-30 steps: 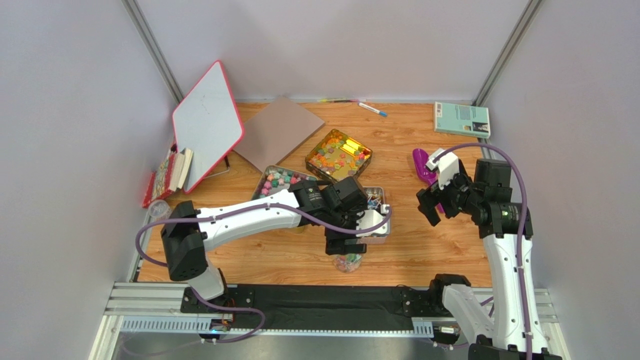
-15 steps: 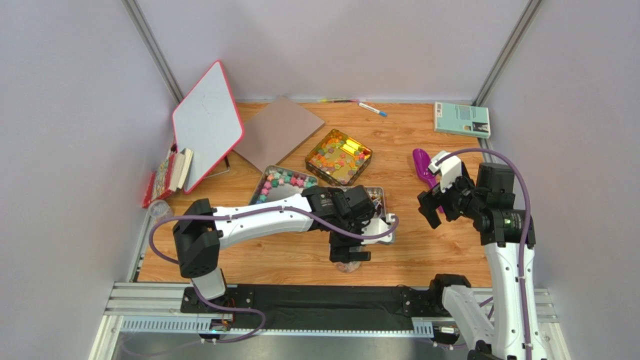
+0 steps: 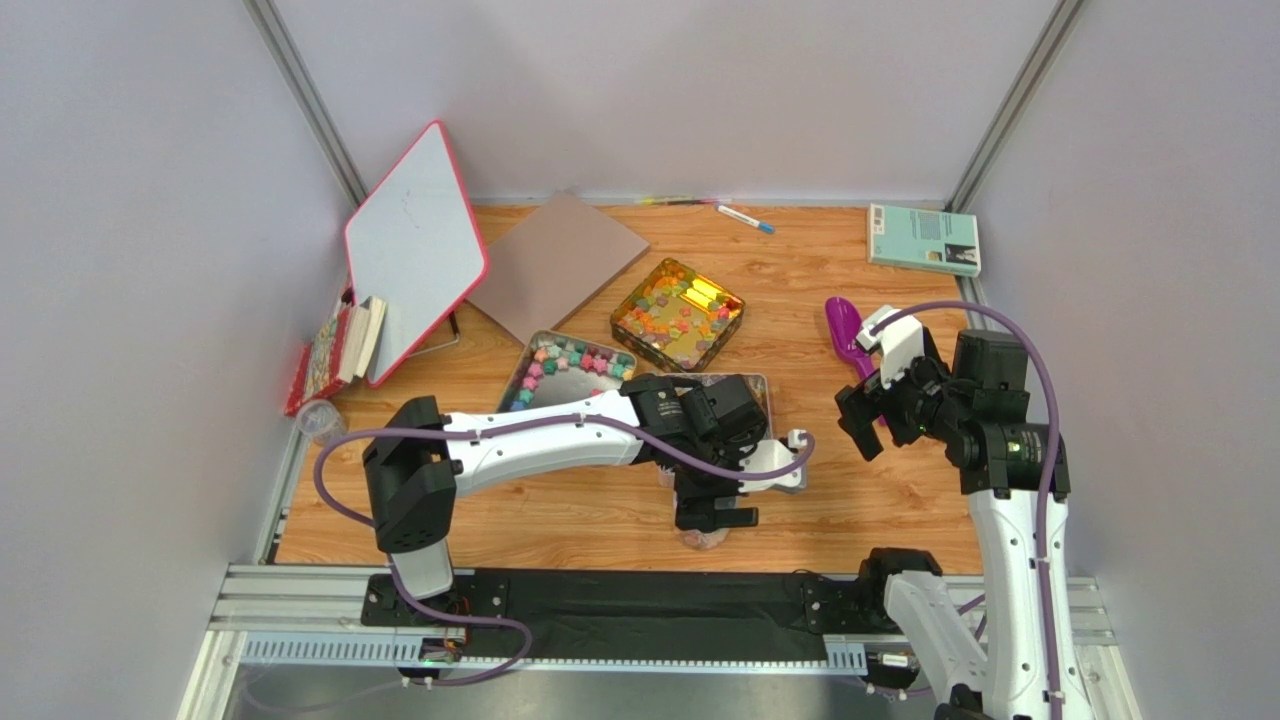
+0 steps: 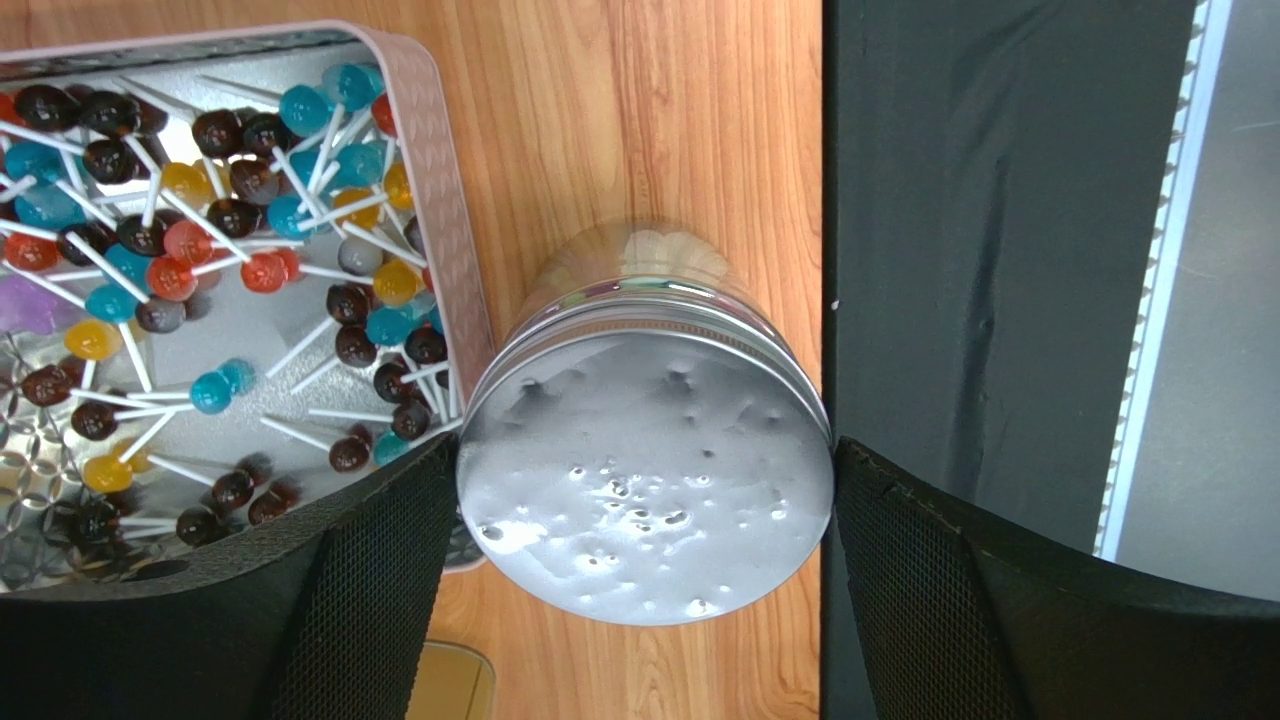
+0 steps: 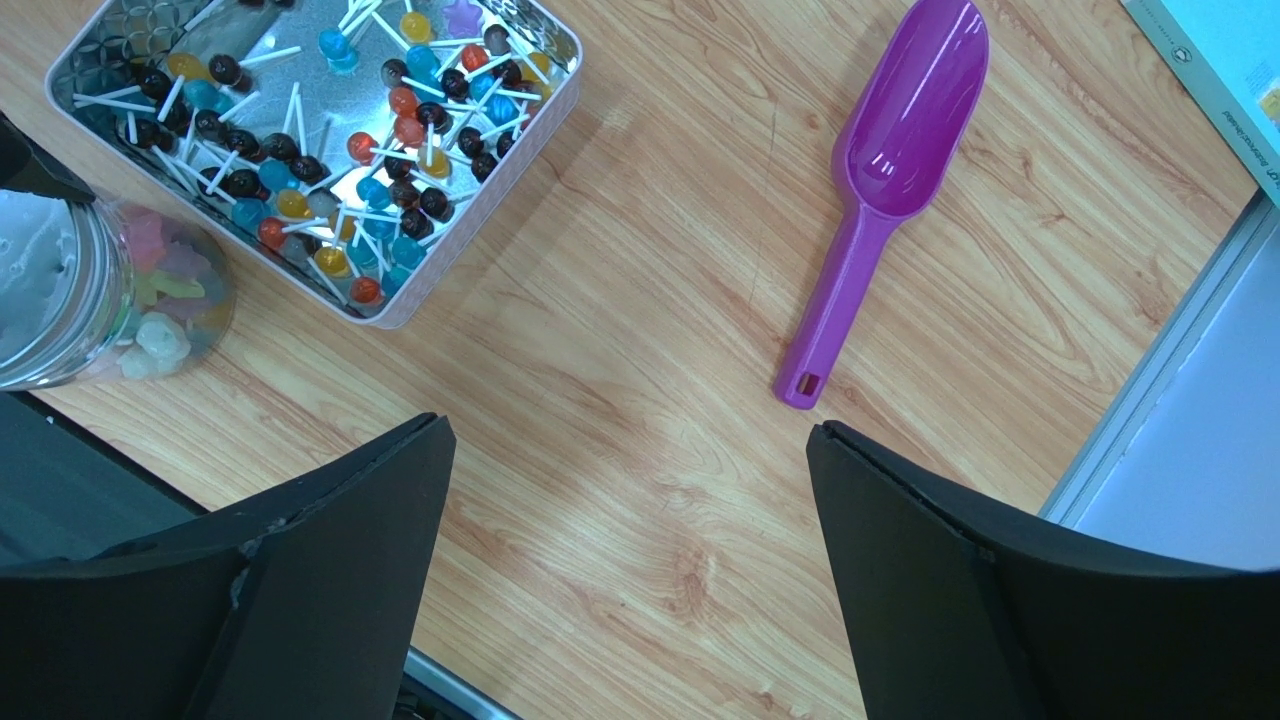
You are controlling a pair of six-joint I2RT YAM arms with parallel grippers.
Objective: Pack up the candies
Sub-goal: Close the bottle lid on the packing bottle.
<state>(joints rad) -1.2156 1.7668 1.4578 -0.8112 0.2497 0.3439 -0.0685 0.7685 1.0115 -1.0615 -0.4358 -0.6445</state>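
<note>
The jar (image 3: 706, 533) stood upright on the table (image 5: 646, 300) near its near edge, its long axis vertical and its silver lid (image 4: 646, 510) facing straight up. The left gripper (image 4: 643, 450) hung over it from above with its claw spread wide, one finger on each side of the lid and just beside the rim. Whether the pads pressed the rim could not be told. The right gripper (image 5: 627, 435) hovered to the right with its claw wide apart and nothing between the fingers.

The candies (image 5: 158, 293) inside the jar were pale pastel lumps, seen through the glass only from the right wrist. From the left wrist the dimpled lid covered them, and from above the left arm hid most of the jar.

Just to the far side of the jar sat the lollipop tin (image 4: 446, 210). Its lollipops (image 4: 226, 270) lay flat, with their white sticks pointing every way and no common direction. Only the top view showed more pastel lumps (image 3: 568, 357) in a second tin farther left, and a gold tin (image 3: 619, 321) of mixed sweets beyond it.

The purple scoop (image 5: 887, 165) lay flat to the right of the tins. Its bowl pointed to the far side and its handle to the near side.
</note>
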